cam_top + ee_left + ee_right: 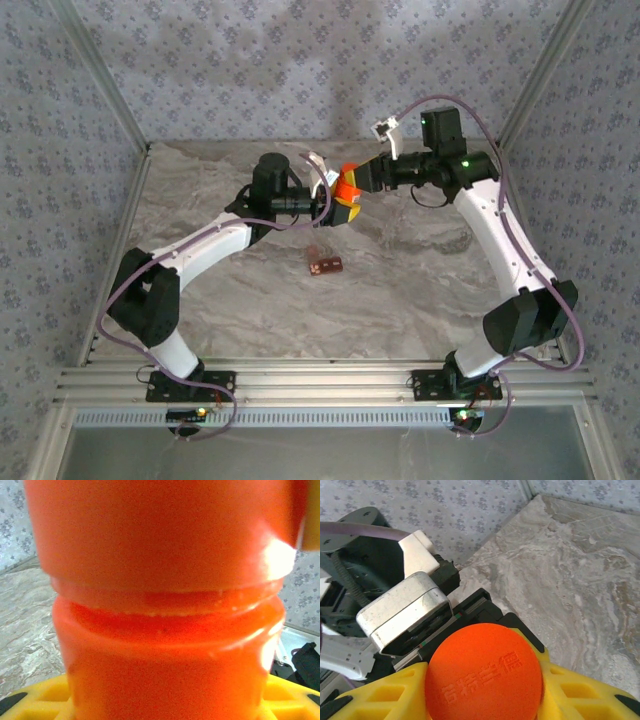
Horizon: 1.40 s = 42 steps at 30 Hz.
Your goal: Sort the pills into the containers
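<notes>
At twelve o'clock from the containers (325, 265), our left gripper (338, 207) holds the orange bottle (347, 195); our right gripper (485, 692) brackets its cap (483, 667), grip unclear. Nothing sorted yet, we judge.

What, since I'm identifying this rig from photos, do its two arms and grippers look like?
The left arm and right arm share white curved links, black joint housings and black bases. A thin purple cable loops along each. A green light glows near the right wrist. The right gripper has yellow plastic fingers with open cutouts.
</notes>
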Tool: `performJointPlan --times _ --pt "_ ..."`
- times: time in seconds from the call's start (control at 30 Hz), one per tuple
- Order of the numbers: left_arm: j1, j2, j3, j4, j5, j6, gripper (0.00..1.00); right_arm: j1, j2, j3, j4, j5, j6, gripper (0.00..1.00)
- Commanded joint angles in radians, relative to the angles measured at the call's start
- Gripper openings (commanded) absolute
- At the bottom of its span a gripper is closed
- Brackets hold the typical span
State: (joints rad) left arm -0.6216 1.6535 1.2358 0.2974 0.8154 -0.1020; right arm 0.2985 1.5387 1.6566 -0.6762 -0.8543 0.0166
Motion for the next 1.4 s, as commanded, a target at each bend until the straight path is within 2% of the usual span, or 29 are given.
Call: performJointPlan --times 0.0,0.23,0.3,0.5,0.6,0.83,0.93,1.03,1.23,1.37 --pt "-0.005 -0.015 0.030 0.063 -0.071 0.012 0.00 0.039 -0.031 -0.044 0.004 0.150 0.088 0.45" --pt "-0.035 -0.034 -0.016 0.119 -0.249 0.043 0.00 0.157 -0.040 -0.122 0.101 0.419 0.331 0.46" --pt "-0.045 -0.031 -0.021 0.121 -0.270 0.055 0.00 0.178 -0.025 -0.118 0.095 0.455 0.384 0.46" --pt "-0.053 -0.021 -0.022 0.126 -0.284 0.052 0.00 0.193 0.000 -0.122 0.121 0.459 0.443 0.47" --pt "-0.052 -0.021 -0.025 0.126 -0.287 0.050 0.00 0.190 -0.010 -0.123 0.123 0.442 0.442 0.50" --pt "-0.052 -0.017 -0.023 0.127 -0.291 0.044 0.00 0.134 -0.059 -0.121 0.152 0.349 0.401 0.76" --pt "-0.048 -0.016 -0.017 0.119 -0.288 0.041 0.00 0.085 -0.117 -0.145 0.187 0.268 0.372 0.84" --pt "-0.044 -0.017 -0.016 0.117 -0.285 0.042 0.00 0.028 -0.187 -0.192 0.255 0.159 0.346 0.88" --pt "-0.035 -0.022 -0.014 0.113 -0.243 0.040 0.00 -0.062 -0.245 -0.204 0.245 -0.006 0.247 0.89" --pt "-0.018 -0.017 0.001 0.102 -0.137 0.020 0.00 -0.109 -0.218 -0.190 0.213 -0.063 0.159 0.87"
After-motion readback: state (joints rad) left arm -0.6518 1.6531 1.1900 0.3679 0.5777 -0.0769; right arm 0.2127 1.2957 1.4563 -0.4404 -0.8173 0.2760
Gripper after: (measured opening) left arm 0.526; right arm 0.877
